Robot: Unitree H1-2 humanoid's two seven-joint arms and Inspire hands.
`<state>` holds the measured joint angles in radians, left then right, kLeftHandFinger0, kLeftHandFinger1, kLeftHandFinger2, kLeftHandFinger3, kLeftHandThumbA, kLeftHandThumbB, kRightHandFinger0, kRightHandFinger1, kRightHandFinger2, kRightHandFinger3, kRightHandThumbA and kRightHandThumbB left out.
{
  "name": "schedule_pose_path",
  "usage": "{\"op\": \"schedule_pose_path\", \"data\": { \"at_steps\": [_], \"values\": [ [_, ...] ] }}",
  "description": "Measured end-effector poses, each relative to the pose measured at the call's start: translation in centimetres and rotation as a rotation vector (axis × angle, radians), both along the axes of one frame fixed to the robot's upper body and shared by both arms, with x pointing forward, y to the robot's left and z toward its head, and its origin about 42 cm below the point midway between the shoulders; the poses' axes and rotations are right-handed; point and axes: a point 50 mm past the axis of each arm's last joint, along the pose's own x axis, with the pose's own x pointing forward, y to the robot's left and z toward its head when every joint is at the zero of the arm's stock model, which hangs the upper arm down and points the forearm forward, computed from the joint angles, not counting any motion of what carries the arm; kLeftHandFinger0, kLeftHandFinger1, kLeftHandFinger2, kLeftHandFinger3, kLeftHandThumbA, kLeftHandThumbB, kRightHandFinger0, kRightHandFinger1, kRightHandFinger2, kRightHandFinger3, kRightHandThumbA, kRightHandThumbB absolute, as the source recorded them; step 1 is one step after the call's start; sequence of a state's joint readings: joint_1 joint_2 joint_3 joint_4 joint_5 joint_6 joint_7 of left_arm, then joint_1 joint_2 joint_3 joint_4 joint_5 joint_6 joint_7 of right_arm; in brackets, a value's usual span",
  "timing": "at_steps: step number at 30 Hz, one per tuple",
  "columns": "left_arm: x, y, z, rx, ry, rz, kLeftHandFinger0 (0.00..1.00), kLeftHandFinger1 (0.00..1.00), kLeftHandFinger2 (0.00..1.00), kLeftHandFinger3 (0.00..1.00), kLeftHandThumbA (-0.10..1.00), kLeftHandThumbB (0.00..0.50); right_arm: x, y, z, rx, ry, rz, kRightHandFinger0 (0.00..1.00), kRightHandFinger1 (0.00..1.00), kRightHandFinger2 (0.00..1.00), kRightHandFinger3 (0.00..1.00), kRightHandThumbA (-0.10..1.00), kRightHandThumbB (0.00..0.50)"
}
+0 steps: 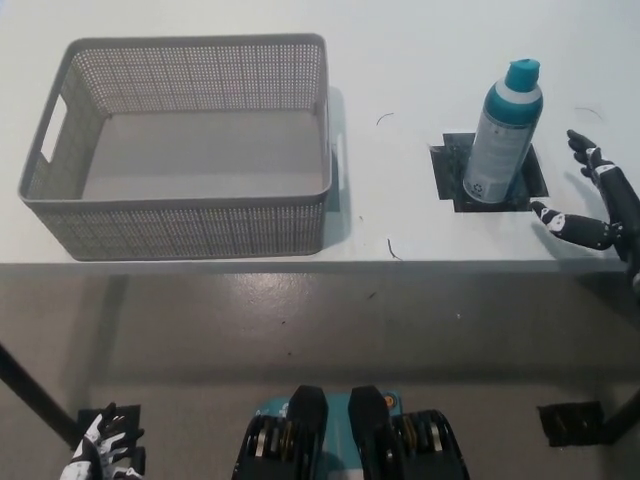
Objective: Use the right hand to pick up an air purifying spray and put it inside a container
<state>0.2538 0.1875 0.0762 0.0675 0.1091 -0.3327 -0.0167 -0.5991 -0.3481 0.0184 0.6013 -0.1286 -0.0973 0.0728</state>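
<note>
Presently the air purifying spray (503, 132) stands upright on a dark square patch (489, 172) on the white table (420, 60), teal cap up; the patch appears to serve as a fixed starting mark for the can. To the robot's left on the same table sits the grey perforated container (180, 215), empty and open-topped, set well apart from the can so that a lift and sideways carry would be needed.

The black right hand (594, 200) is at the table's right edge, just beside the can and apart from it. Its fingers (560, 221) are spread wide and hold nothing; one reaches low toward the can's base, another is raised behind, which suggests a pre-grasp shape sized for the can's body. The can lies to the hand's left, between hand and container.

The white left hand (100, 450) rests low, below table level; it is partly open, its fingers apart
</note>
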Motion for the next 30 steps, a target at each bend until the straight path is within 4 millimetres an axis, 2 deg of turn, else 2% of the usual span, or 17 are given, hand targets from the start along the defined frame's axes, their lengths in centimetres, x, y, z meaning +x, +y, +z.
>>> {"op": "schedule_pose_path", "data": {
  "at_steps": [5, 8, 11, 19, 22, 24, 30],
  "values": [
    [0.2, 0.0, 0.1, 0.000, -0.006, -0.002, 0.56, 0.68, 0.75, 1.00, 0.58, 0.395, 1.4, 0.8, -0.8, 0.023, 0.056, -0.013, 1.00, 1.00, 1.00, 1.00, 0.74, 0.500],
    [0.4, -0.1, 0.2, 0.000, -0.011, -0.003, 0.56, 0.69, 0.77, 1.00, 0.59, 0.377, 2.3, 1.3, -1.0, 0.029, 0.081, -0.017, 1.00, 1.00, 1.00, 1.00, 0.74, 0.500],
    [0.5, -0.1, 0.3, 0.003, -0.013, -0.004, 0.56, 0.69, 0.77, 1.00, 0.59, 0.392, 3.1, 1.9, -0.9, 0.031, 0.084, -0.021, 1.00, 1.00, 1.00, 1.00, 0.75, 0.500],
    [0.7, -0.1, 0.4, 0.004, -0.019, -0.006, 0.56, 0.69, 0.77, 1.00, 0.58, 0.390, 4.3, 3.7, -0.9, 0.052, 0.087, -0.023, 1.00, 1.00, 1.00, 1.00, 0.63, 0.500],
    [0.9, -0.1, 0.5, 0.005, -0.025, -0.008, 0.58, 0.70, 0.78, 1.00, 0.57, 0.379, 4.7, 4.8, -0.7, 0.064, 0.087, -0.012, 1.00, 1.00, 1.00, 1.00, 0.62, 0.500],
    [1.0, -0.2, 0.7, 0.005, -0.029, -0.009, 0.57, 0.70, 0.79, 1.00, 0.56, 0.373, 4.9, 5.6, -0.6, 0.071, 0.088, -0.003, 1.00, 1.00, 1.00, 1.00, 0.68, 0.500],
    [1.2, -0.2, 0.9, 0.007, -0.038, -0.014, 0.57, 0.69, 0.77, 1.00, 0.52, 0.367, 5.6, 7.9, 0.4, 0.069, 0.085, 0.026, 1.00, 1.00, 1.00, 1.00, 0.66, 0.500]
  ]
}}
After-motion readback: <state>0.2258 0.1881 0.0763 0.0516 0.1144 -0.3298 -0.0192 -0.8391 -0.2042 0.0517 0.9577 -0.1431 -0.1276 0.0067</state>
